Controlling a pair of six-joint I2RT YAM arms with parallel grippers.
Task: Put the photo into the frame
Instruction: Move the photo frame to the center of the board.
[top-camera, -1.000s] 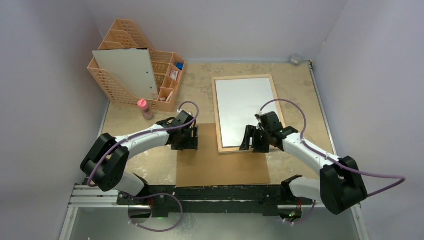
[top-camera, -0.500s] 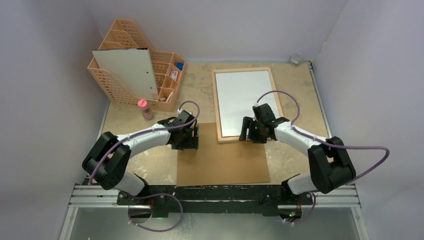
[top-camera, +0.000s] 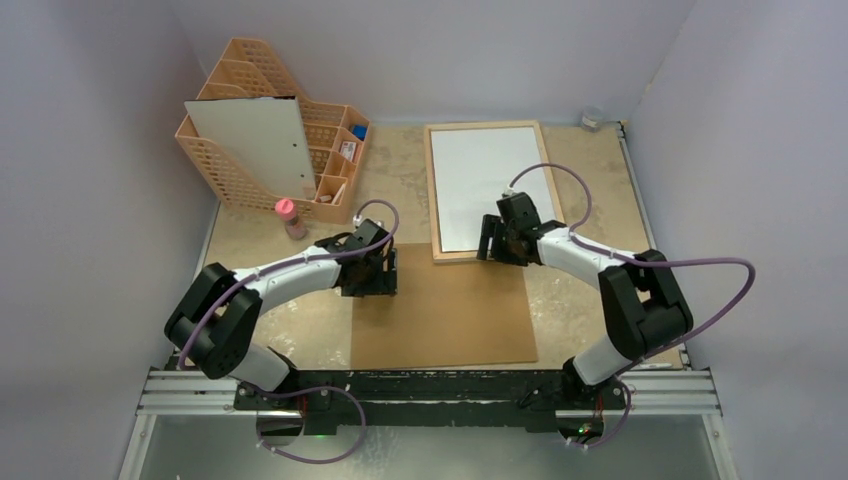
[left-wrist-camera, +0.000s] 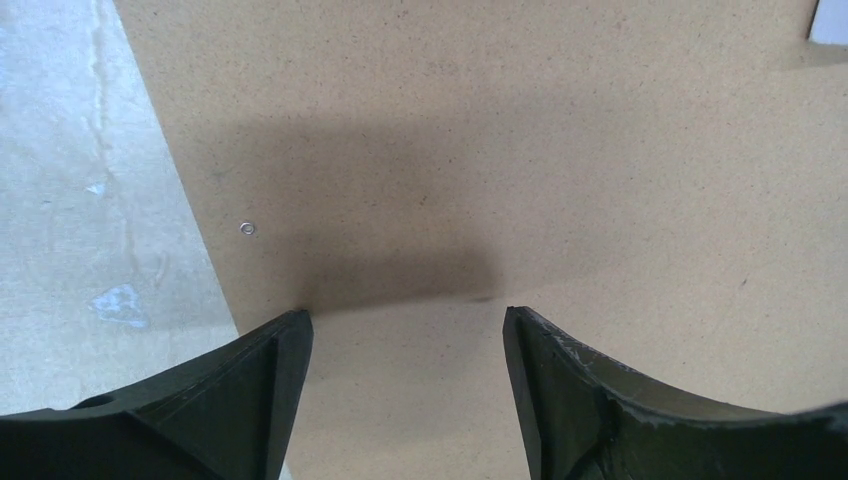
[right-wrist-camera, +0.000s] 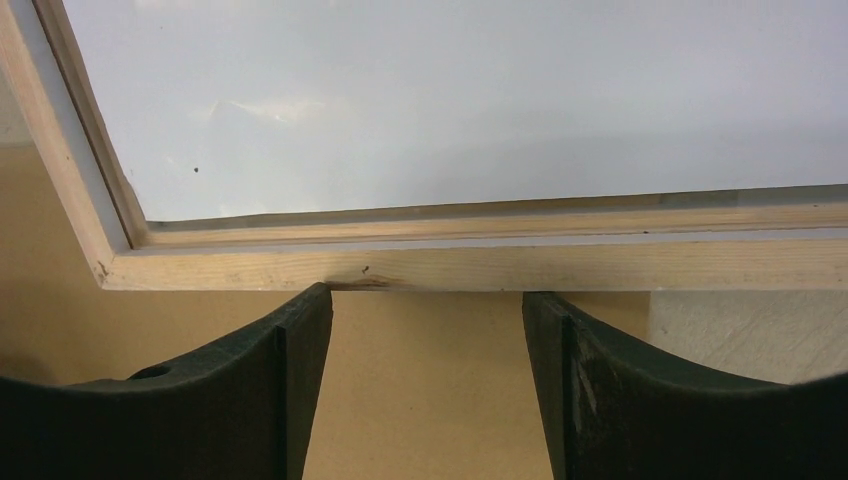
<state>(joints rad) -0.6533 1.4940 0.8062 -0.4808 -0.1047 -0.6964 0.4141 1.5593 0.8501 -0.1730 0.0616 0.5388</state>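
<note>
Both agape: left hand (left-wrist-camera: 405, 320) over fibreboard (left-wrist-camera: 520, 140), right hand (right-wrist-camera: 425, 300) seemingly touching frame (right-wrist-camera: 500, 266).

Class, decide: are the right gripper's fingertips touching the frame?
Touching. The right wrist view shows both fingertips butted against the near wooden edge of the frame, no gap.

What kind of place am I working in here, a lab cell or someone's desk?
Most likely a lab test cell: plain walls box in the table, the arms mount on a metal rail, and props like the file organiser look staged.

left gripper (left-wrist-camera: 405, 318) spread, right gripper (right-wrist-camera: 427, 300) spread
</note>
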